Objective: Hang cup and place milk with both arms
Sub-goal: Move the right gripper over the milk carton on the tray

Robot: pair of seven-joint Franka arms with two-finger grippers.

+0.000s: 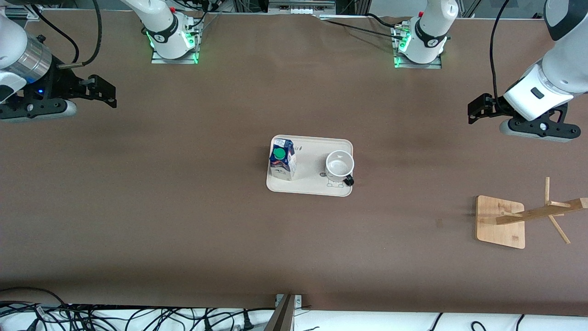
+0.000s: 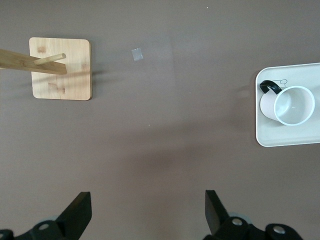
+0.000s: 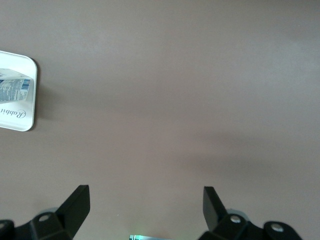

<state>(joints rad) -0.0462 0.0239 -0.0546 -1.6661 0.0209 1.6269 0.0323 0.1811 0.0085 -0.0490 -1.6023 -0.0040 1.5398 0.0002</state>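
The cup, a white mug with a black handle, stands upright on a cream tray in the middle of the table. The milk, with a blue top and a green cap, stands on the same tray, toward the right arm's end. My left gripper is open and empty, up over bare table at the left arm's end. Its wrist view shows its open gripper, the cup and the tray. My right gripper is open and empty over bare table at the right arm's end. Its wrist view shows the milk.
A wooden rack with a square base and slanted pegs stands at the left arm's end, nearer to the front camera than the tray; it also shows in the left wrist view. Cables lie along the table's near edge.
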